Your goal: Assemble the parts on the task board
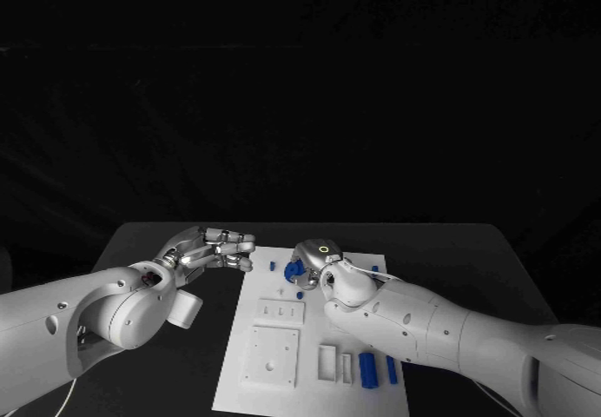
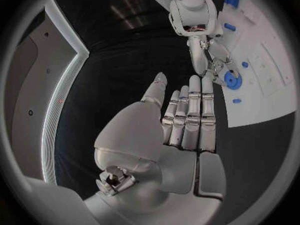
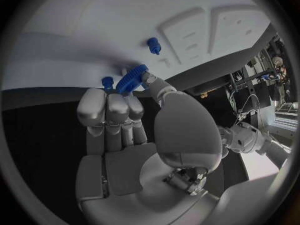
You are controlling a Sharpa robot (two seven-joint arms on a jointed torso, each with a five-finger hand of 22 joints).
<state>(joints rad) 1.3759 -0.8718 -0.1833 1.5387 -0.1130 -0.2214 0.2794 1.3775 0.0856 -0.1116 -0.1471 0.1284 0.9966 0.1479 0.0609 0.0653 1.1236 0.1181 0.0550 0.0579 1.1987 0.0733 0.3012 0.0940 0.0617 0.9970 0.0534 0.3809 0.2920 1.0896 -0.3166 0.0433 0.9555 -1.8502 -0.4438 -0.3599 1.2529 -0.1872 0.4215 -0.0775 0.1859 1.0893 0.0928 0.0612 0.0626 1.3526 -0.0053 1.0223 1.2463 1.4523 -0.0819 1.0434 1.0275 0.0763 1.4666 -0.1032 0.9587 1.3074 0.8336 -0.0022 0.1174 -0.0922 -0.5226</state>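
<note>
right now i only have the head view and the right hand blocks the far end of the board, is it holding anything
Observer: Yes. In the right wrist view the right hand pinches a blue gear between thumb and fingers.
Operator: is it seated yet
Observer: Can't tell. The gear is right at the task board, near a small blue peg.
Operator: and the left hand
Observer: The left hand holds nothing, fingers straight, over the black table beside the board.
</note>
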